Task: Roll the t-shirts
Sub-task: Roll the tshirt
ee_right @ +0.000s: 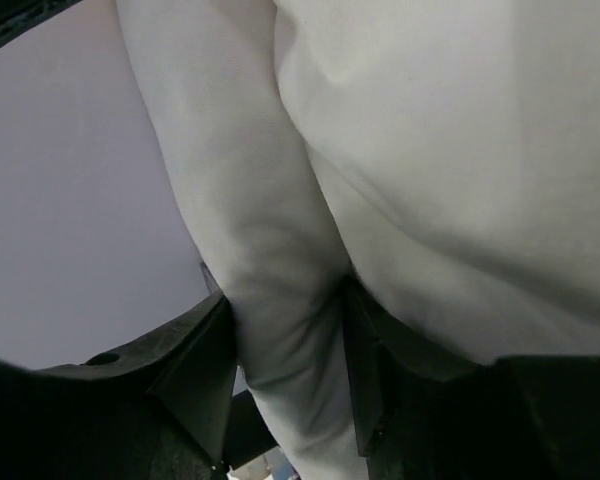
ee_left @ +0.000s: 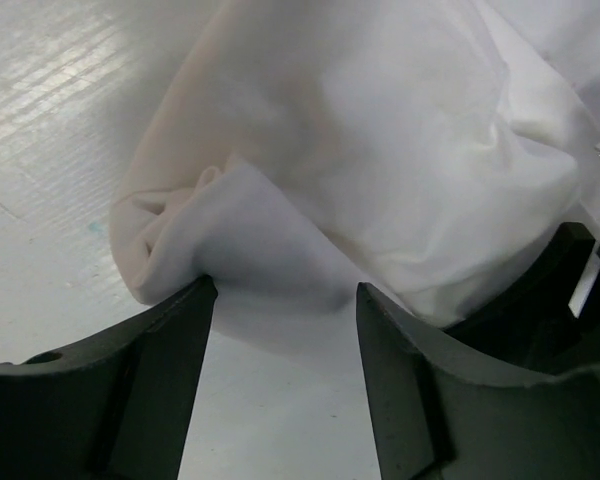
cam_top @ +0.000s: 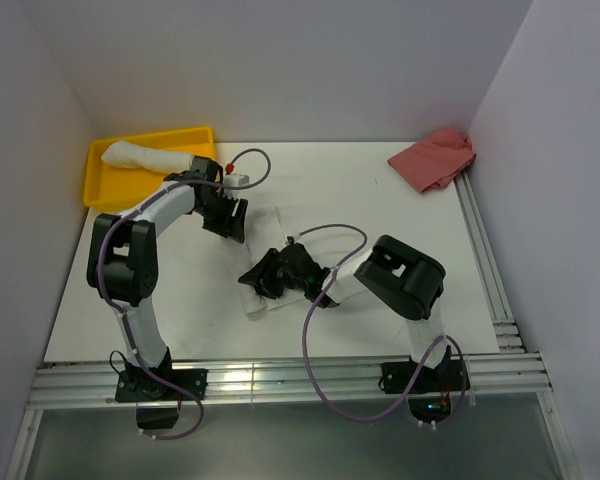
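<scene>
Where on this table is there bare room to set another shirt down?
Bare table along the back, between the tray and the red cloth, and at the right, between the right arm and the rail. Crowded: the middle, where the left gripper and right gripper are at the t-shirt; the tray holds a rolled shirt.

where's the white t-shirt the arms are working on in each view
top external: t-shirt lies mid-table between the two arms' jaws
left wrist: t-shirt fills the upper middle, edge at the jaw tips
right wrist: t-shirt fills the right, a fold between the jaws
shared landmark: white table, in top external and left wrist only
</scene>
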Controlling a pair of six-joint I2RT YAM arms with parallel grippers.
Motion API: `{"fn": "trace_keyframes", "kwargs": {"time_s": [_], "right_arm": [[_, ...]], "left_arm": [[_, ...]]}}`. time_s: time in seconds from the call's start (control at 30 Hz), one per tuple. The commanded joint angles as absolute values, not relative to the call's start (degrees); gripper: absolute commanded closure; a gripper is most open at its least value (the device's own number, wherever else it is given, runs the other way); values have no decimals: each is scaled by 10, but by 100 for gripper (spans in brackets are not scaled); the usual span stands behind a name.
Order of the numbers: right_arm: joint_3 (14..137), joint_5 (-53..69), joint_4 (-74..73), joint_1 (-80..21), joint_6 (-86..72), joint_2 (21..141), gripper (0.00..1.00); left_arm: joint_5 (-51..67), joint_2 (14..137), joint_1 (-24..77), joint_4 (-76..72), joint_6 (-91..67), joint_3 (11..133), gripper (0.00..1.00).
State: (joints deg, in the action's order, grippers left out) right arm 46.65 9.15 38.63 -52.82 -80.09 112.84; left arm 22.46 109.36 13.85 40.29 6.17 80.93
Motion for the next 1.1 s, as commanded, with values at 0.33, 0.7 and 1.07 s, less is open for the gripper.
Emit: {"fn": "trace_keyframes", "kwargs": {"time_s": [0.33, 0.7, 1.07], "right_arm": [[403, -23, 276, -541, -794, 1039, 41], [385, -3, 357, -562, -840, 1067, 39], [482, -118, 103, -582, -752, 989, 35]], "left_arm": [[163, 1110, 135, 363, 55, 796, 42], [163, 1128, 144, 383, 57, 833, 41], [152, 1143, 156, 399, 59, 865, 41]]}}
